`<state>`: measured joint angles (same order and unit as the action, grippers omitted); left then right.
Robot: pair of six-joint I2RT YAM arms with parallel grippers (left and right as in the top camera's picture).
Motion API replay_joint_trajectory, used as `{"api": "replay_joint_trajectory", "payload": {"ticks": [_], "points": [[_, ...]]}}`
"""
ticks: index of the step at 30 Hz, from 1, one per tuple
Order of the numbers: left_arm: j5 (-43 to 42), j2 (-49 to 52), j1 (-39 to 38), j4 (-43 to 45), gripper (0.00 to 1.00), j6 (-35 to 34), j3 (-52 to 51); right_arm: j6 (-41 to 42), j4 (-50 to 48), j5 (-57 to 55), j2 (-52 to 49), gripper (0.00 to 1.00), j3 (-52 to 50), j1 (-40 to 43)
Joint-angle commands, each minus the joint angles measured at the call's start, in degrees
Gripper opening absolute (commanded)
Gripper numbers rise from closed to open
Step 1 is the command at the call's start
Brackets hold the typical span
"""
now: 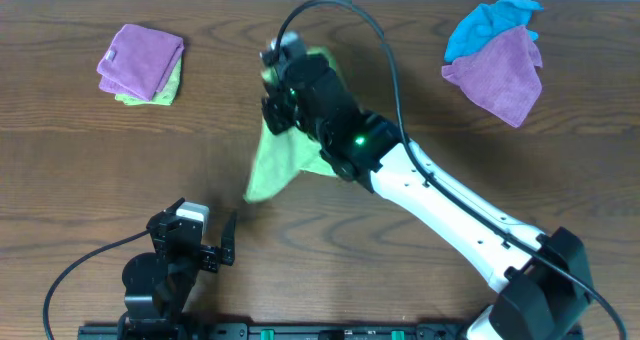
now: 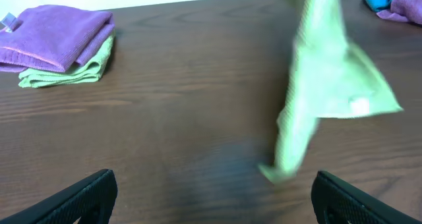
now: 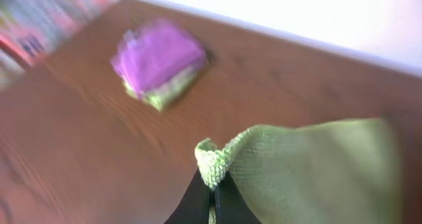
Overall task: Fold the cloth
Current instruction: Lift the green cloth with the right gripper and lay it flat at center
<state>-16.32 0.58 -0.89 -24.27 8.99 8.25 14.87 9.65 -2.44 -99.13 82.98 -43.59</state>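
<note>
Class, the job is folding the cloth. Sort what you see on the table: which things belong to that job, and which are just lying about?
Belongs to the job:
lime-green cloth, hanging down
right gripper, shut on its edge

Just lying about:
folded purple cloth on a folded green cloth
blue cloth beside a crumpled purple cloth

You've got a dark wood-grain table [image 1: 90, 170] in front of you. Far left, a folded purple cloth [image 1: 142, 58] sits squarely on top of a folded pale green cloth [image 1: 158, 92], and that stack rests flat on the wood. Far right, a blue cloth [image 1: 485, 22] lies crumpled, with a loose purple cloth [image 1: 500, 75] bunched up against its near side. Mid-table, the lime-green cloth [image 1: 275, 160] reaches its lower tip down to the surface; can't tell whether it touches.
</note>
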Motion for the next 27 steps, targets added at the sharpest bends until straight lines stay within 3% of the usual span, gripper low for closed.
{"api": "replay_joint_trajectory", "payload": {"ticks": [1, 7, 11, 13, 21, 27], "points": [[0.00, -0.33, -0.22, -0.33, 0.95, -0.02, -1.14, 0.57, -6.36, 0.33, -0.83, 0.01, 1.03, 0.90], [0.00, -0.33, -0.22, -0.33, 0.95, -0.02, -1.14, 9.14, -24.39, 0.59, -5.51, 0.01, 1.05, 3.82], [0.00, -0.33, -0.22, -0.33, 0.95, -0.02, -1.14, 12.50, -26.97, 3.15, -5.95, 0.01, 1.42, 5.84], [0.00, -0.33, -0.22, -0.33, 0.95, -0.02, -1.14, 12.02, -23.58, 2.78, -5.62, 0.02, 1.44, 7.23], [0.00, -0.33, -0.22, -0.33, 0.95, -0.02, -1.14, 12.52, 5.57, -5.11, -4.94, 0.01, 1.44, 19.17], [0.00, -0.33, -0.22, -0.33, 0.95, -0.02, -1.14, 11.17, 10.73, -2.75, -3.34, 0.01, 1.44, 24.44]]}}
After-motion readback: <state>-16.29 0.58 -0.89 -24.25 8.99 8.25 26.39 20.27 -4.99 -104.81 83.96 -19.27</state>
